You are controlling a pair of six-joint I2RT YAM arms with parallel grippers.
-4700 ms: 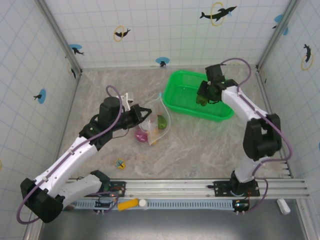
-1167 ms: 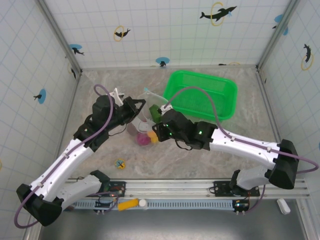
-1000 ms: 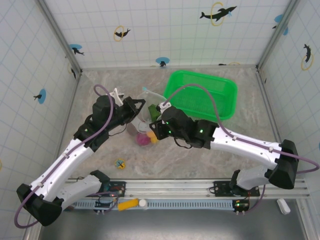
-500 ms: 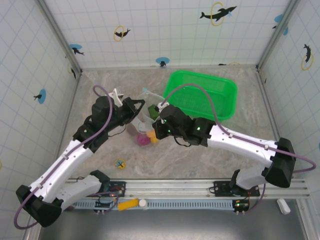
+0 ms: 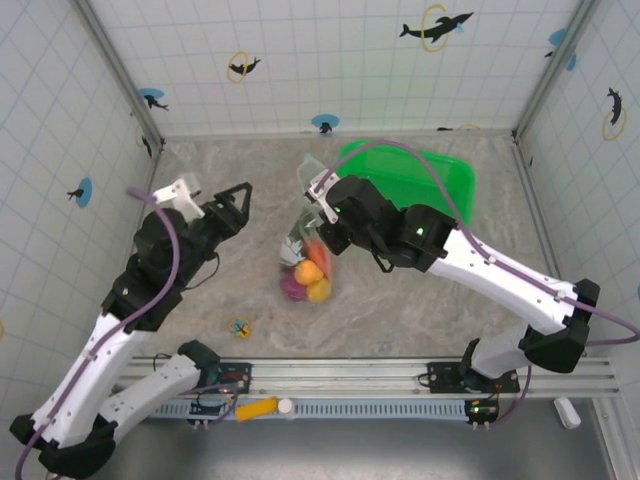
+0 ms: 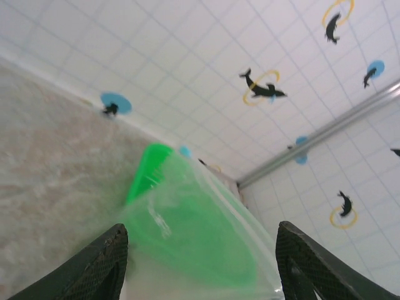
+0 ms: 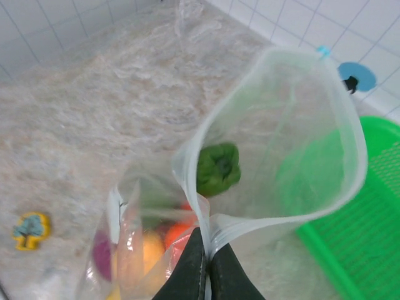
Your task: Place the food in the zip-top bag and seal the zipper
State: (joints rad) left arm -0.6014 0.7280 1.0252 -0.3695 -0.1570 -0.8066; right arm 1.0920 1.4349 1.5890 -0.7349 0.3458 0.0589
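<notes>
The zip-top bag (image 5: 303,235) hung over the middle of the table (image 5: 420,300), and the food (image 5: 308,272) sat piled in its bottom: orange, yellow, purple and red pieces bunched together. From the right wrist you could see a green toy (image 7: 217,169) higher up inside the bag, and the mouth gaped wide, the zipper (image 7: 358,164) unsealed all the way round. The right gripper (image 7: 206,253) had its fingers pinched tight on the near rim of that mouth and carried the bag from there. The left gripper (image 5: 237,203) hung off toward the table's left edge, well apart from the bag, fingers (image 6: 100,269) spread and nothing between them. Behind the bag, toward the far right corner, lay the green basket (image 5: 455,180). A small yellow sticker (image 5: 240,327) lay on the table nearer the front edge.
</notes>
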